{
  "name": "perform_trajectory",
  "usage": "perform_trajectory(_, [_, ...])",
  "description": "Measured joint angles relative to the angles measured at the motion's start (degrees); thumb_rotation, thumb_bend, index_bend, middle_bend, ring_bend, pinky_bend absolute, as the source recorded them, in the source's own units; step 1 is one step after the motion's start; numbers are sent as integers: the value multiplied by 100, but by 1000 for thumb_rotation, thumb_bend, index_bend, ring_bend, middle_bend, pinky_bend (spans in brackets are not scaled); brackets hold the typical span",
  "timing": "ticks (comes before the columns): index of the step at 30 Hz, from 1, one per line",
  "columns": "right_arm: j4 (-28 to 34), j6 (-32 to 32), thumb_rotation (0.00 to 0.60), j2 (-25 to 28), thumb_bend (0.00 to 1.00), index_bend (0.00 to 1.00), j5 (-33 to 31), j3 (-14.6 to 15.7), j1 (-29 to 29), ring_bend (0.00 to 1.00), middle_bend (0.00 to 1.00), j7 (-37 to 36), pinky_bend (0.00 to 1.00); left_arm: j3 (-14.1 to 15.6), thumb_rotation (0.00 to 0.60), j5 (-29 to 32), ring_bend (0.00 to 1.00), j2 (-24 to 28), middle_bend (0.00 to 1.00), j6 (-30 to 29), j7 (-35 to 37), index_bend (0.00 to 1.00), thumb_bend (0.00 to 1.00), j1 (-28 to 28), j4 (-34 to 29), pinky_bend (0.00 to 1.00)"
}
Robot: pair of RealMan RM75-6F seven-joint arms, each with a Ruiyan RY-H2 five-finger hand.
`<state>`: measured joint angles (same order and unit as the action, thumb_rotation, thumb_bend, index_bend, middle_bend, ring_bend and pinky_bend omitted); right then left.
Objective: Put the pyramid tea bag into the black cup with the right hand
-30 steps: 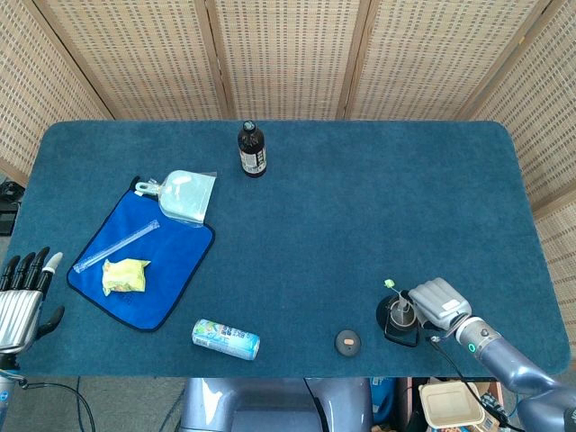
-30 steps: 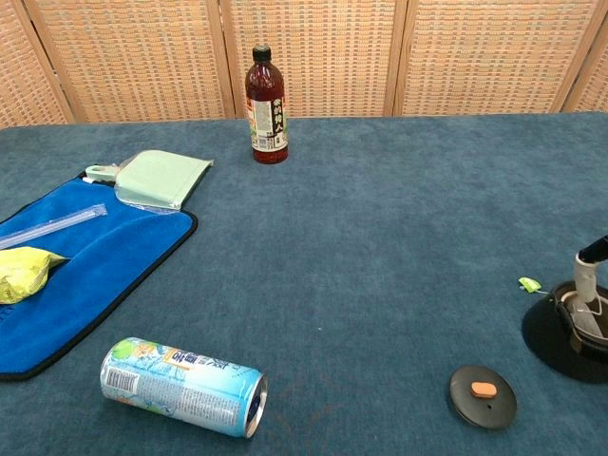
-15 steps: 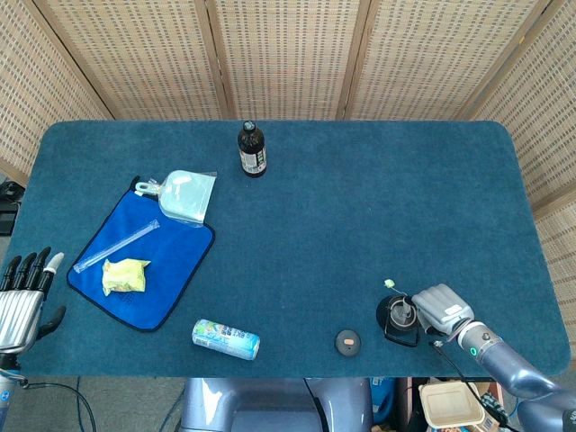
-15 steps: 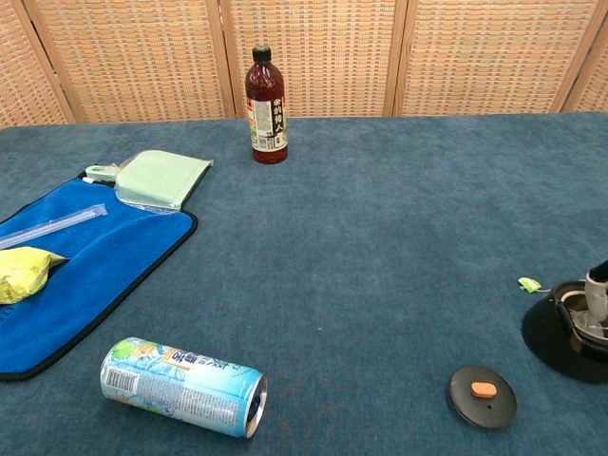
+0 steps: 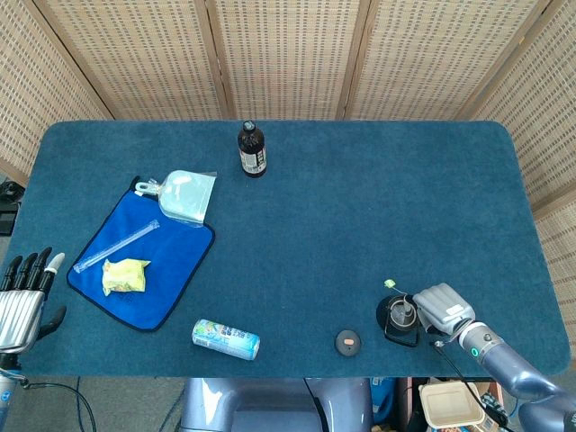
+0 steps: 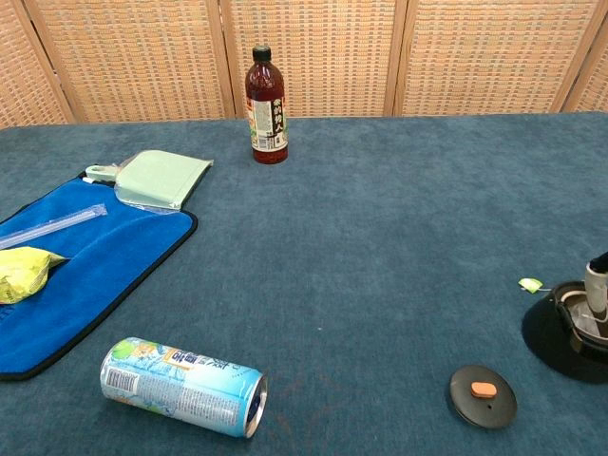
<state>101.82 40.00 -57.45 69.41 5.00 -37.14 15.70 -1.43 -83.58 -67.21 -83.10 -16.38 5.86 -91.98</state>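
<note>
The black cup (image 5: 396, 321) stands near the table's front right edge; at the right border of the chest view it is cut off (image 6: 570, 332). The tea bag's yellow-green tag (image 5: 389, 283) lies on the table just left of the cup, also visible in the chest view (image 6: 530, 284). The bag itself is hidden inside the cup. My right hand (image 5: 439, 306) sits right beside the cup, one fingertip (image 6: 597, 290) over its mouth, nothing visibly held. My left hand (image 5: 22, 301) hovers off the front left corner, fingers spread and empty.
A black lid (image 5: 347, 341) lies left of the cup. A can (image 5: 225, 338) lies on its side at the front. A dark bottle (image 5: 252, 150) stands at the back. A blue cloth (image 5: 171, 261) at left carries a yellow packet (image 5: 124, 275), a clear tube and a pale dustpan.
My right hand has drawn back a little from over the cup toward the front right. The tag stays on the table beside the cup. The left hand has barely moved.
</note>
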Motion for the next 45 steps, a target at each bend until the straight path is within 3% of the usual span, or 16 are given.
perform_trajectory(27, [-177, 129, 600, -204, 1000, 362, -47, -41, 81, 1000, 1000, 59, 1000, 13, 600, -5, 0, 5, 0, -12, 106, 0, 349, -22, 61, 0])
perform_trajectory(45, [545, 407, 600, 446, 1000, 360, -97, -74, 95, 1000, 1000, 282, 1000, 11, 600, -24, 0, -2, 0, -59, 204, 0, 349, -48, 116, 0])
